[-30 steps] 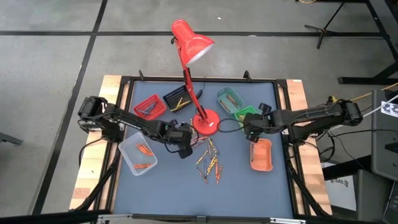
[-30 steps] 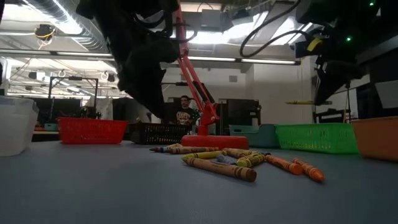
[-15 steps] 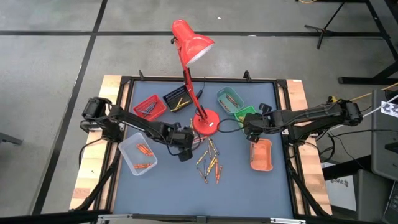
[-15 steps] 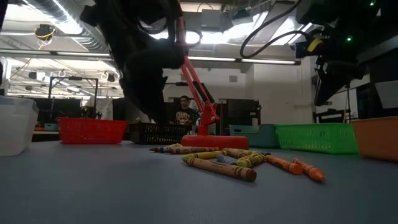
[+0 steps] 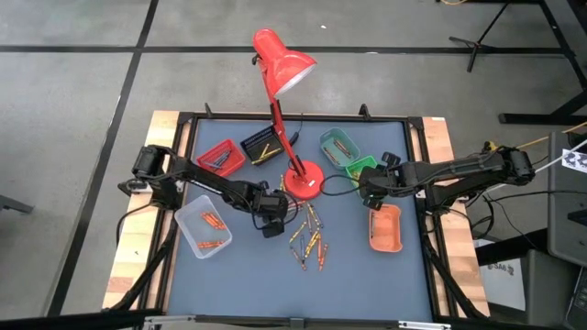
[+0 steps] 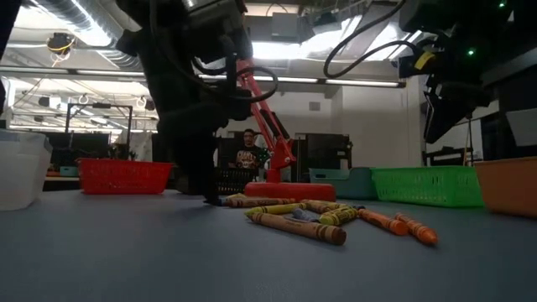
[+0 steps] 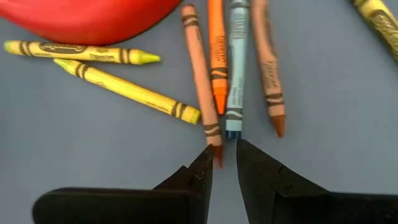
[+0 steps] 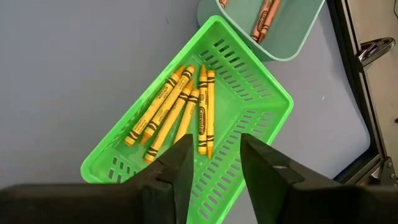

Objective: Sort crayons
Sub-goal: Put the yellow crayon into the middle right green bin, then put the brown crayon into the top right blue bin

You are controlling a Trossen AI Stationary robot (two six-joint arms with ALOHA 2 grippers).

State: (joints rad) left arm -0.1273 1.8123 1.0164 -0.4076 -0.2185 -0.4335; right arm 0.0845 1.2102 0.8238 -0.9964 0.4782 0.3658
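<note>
Several loose crayons (image 5: 310,236) lie on the blue-grey table next to the red lamp's base (image 5: 303,181). My left gripper (image 7: 224,155) points steeply down at this pile, open by a narrow gap. Its fingertips stand just short of the pointed end of a brown crayon (image 7: 202,81) and the blunt end of a blue crayon (image 7: 235,74). In the low view it reaches down to the table (image 6: 205,195). My right gripper (image 8: 214,155) hangs open above the green basket (image 8: 249,143), in which several yellow crayons (image 8: 180,112) lie flat. My left gripper has one fingertip (image 7: 204,163) right at the brown crayon's pointed end (image 7: 216,157), coming from above at a slant. I cannot tell whether it touches the crayon. The crayon lies flat on the table.
The red desk lamp (image 5: 284,64) leans over the table's middle. Red (image 5: 220,156) and black (image 5: 261,147) trays stand at the far left. A teal tray (image 5: 339,145) is at the far right, an orange tray (image 5: 385,229) at the right and a clear tray (image 5: 204,227) at the left.
My left gripper has come down toward the table, onto the near-left end of the crayon pile by the lamp base, and has rolled a little. The crayons lie as before. My right arm has kept still above the green basket.
</note>
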